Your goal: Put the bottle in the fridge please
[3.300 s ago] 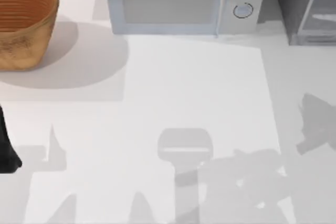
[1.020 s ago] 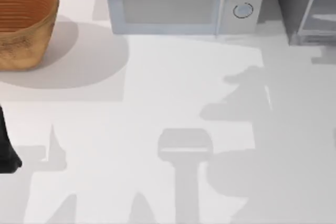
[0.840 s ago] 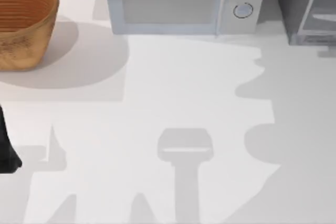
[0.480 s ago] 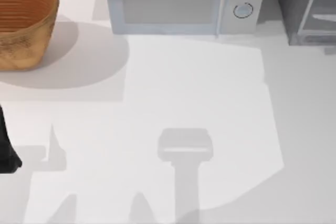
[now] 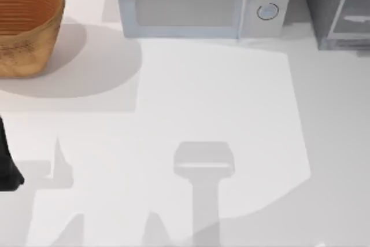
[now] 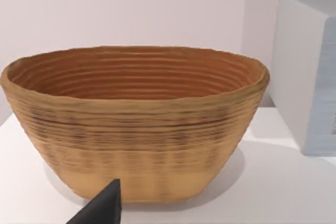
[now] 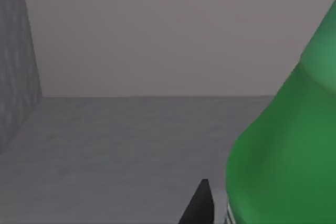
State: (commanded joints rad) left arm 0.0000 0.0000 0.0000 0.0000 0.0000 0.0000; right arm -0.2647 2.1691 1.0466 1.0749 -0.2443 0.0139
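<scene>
Bottle inside the fridge, seen from the right wrist.

Left to right: the left arm [image 5: 7,166] sits parked at the surface's [image 5: 208,96] left edge by the basket [image 5: 26,24]; microwave [image 5: 202,4] centre-back; fridge [image 5: 338,7] at back right. The bright green bottle [image 7: 286,150] stands against grey interior walls beside a dark right gripper finger [image 7: 198,203]; whether that gripper is clenched or released, I cannot tell.

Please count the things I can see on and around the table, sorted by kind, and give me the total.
Baskets: 1, the wicker basket
Appliances: 2, the microwave and the fridge
Bottles: 1, the green bottle
Total: 4
</scene>
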